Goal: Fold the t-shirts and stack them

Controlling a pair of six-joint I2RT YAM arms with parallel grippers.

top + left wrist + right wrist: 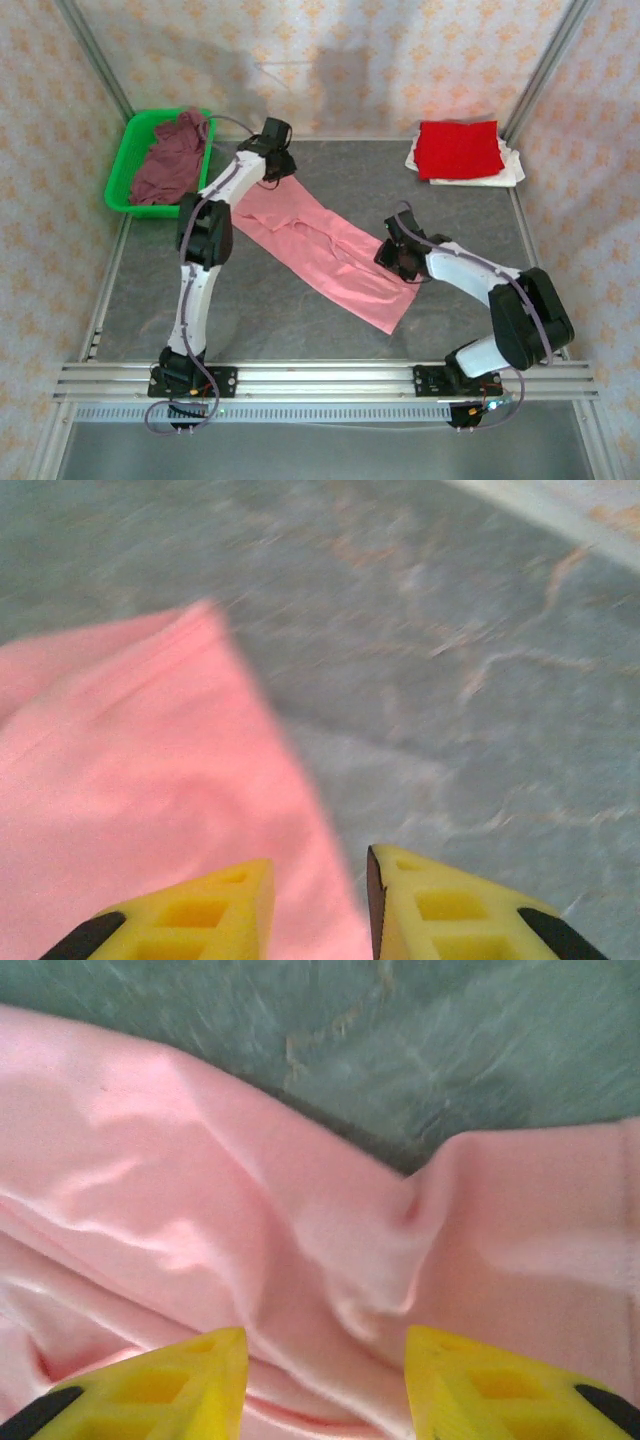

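T-shirts number four, one of each colour, and the job looks about half done. The red t-shirt [458, 148] lies folded on top of the white t-shirt [508, 172] at the far right corner of the counter [280, 320], so those two seem finished and form the start of the stack. The pink t-shirt [300, 225] is in hand: it stretches as a long diagonal strip across the middle of the counter, rumpled at its near end and not yet a compact square. The maroon t-shirt [170, 160] sits crumpled in the single green basket [118, 182] at the far left, not yet laid out.

Two arms work the pink cloth. The left tool [320, 865] hangs over the strip's far end with its fingers a narrow gap apart, the cloth's edge running beneath them, nothing clamped. The right tool [325, 1345] hovers over the wrinkled near end, fingers wider apart, gripping nothing that I can see.

By my reckoning, what is left is finishing the pink fold, stacking it, then the maroon one.
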